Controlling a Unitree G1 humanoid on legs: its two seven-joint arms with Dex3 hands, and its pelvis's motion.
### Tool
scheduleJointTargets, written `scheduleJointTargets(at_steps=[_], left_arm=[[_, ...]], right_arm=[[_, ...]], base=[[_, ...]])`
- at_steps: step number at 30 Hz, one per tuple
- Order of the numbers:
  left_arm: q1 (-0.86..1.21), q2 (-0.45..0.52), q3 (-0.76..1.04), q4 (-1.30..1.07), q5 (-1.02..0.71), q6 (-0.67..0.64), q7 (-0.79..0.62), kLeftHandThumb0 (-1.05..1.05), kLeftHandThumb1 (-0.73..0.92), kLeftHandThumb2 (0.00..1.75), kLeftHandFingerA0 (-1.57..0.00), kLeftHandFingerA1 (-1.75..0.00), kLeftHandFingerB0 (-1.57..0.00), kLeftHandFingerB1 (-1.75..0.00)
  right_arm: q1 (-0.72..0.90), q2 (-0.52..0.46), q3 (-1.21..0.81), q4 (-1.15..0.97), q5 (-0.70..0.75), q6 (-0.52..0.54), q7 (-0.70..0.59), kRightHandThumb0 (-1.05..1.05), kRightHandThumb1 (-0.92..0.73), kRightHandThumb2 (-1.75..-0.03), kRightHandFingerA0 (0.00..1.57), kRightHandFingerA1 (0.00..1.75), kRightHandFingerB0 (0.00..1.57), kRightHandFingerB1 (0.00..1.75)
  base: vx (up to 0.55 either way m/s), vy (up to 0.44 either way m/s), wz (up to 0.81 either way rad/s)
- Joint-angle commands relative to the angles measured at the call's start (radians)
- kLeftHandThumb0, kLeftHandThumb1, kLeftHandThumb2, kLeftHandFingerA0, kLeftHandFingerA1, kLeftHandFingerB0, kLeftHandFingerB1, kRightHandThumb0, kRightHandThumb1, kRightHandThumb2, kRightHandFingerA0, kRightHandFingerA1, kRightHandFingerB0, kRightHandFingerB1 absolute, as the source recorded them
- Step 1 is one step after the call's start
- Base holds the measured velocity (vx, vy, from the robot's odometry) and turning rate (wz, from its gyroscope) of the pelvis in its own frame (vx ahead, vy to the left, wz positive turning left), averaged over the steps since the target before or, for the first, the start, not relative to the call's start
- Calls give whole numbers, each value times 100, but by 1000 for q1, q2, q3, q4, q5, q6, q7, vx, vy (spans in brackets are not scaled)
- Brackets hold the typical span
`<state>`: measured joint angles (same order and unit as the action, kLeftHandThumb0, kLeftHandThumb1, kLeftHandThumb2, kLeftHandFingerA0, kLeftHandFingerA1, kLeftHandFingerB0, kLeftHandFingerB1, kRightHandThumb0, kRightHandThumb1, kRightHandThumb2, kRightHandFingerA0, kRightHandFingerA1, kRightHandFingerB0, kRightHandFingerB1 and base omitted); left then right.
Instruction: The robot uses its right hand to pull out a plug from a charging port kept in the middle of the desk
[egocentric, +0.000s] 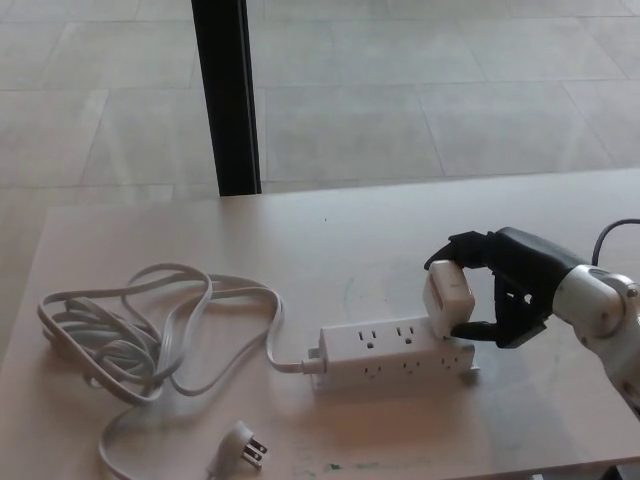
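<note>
Right hand (505, 285): fingers closed around white plug adapter (447, 298), tilted at right end of white power strip (393, 354). Coiled cord (140, 335) lies left on desk (330, 240).

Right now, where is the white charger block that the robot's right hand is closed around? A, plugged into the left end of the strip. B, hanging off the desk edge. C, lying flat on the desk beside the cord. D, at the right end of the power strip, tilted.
D: the white charger block sits tilted at the right end of the power strip, with the right hand closed over its top and bottom.
</note>
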<state>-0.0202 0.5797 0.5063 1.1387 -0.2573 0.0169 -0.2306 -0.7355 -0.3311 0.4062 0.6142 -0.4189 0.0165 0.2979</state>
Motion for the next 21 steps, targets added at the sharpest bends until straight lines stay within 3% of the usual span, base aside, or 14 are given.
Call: scheduleJointTargets(at_steps=[1, 5, 9, 10, 11, 13, 14, 15, 16, 17, 19, 20, 21], left_arm=[[8, 0, 3, -11, -9, -25, -2, -97, 73, 63, -74, -72, -66, -61], [7, -7, 15, -20, -16, -32, 4, -97, 75, 65, -79, -71, -67, -62], [7, -16, 32, -24, -23, -35, 15, -99, 75, 65, -83, -72, -70, -62], [3, -17, 34, -21, -23, -33, 21, -100, 76, 65, -83, -72, -71, -62], [5, -18, 33, -23, -21, -35, 19, -101, 77, 66, -81, -72, -69, -62], [2, -18, 35, -14, -20, -42, 17, -99, 78, 65, -79, -70, -69, -60], [1, -18, 36, -11, -19, -43, 18, -99, 78, 65, -79, -70, -69, -60], [3, -19, 34, -15, -17, -45, 17, -101, 79, 66, -81, -71, -69, -59], [7, -19, 32, -20, -15, -47, 16, -101, 79, 66, -81, -71, -69, -59], [10, -20, 35, -23, -17, -44, 18, -101, 79, 66, -84, -70, -70, -59], [13, -22, 38, -25, -19, -46, 17, -101, 79, 66, -84, -70, -70, -59], [9, -23, 44, -17, -25, -48, 17, -103, 78, 66, -85, -70, -70, -59], [10, -22, 44, -16, -24, -47, 20, -102, 79, 65, -85, -69, -70, -58]], right_arm=[[25, 1, 12, -11, -15, -7, 30, -30, -66, -60, 81, 134, 77, 47], [27, 12, 7, -34, -9, 3, 36, -31, -70, -64, 75, 158, 83, 51], [39, 28, -3, -58, -6, 9, 22, -33, -70, -67, 87, 163, 90, 56], [39, 33, -3, -64, -8, 17, 20, -30, -69, -70, 91, 161, 90, 73], [39, 42, -1, -67, -22, 41, 2, -25, -59, -98, 94, 154, 93, 97], [38, 51, 6, -74, -44, 73, -15, -22, -48, -118, 95, 161, 95, 119], [39, 51, 6, -77, -47, 74, -18, -22, -48, -118, 95, 161, 95, 119], [40, 50, 8, -82, -54, 79, -25, -21, -43, -115, 98, 168, 93, 135], [42, 49, 10, -89, -66, 86, -35, -21, -43, -115, 98, 168, 93, 135], [44, 41, 16, -103, -86, 94, -48, -24, -48, -102, 92, 175, 87, 98], [43, 39, 19, -112, -94, 110, -42, -24, -48, -102, 92, 175, 87, 98], [44, 36, 3, -105, -92, 101, -77, -30, -58, -78, 90, 175, 82, 129], [45, 36, -3, -106, -90, 97, -90, -31, -58, -78, 90, 175, 75, 155]], base=[[0, 0, 0], [0, 0, 0], [0, 0, 0], [0, 0, 0], [0, 0, 0], [0, 0, 0], [0, 0, 0], [0, 0, 0], [0, 0, 0], [0, 0, 0], [0, 0, 0], [0, 0, 0], [0, 0, 0]])
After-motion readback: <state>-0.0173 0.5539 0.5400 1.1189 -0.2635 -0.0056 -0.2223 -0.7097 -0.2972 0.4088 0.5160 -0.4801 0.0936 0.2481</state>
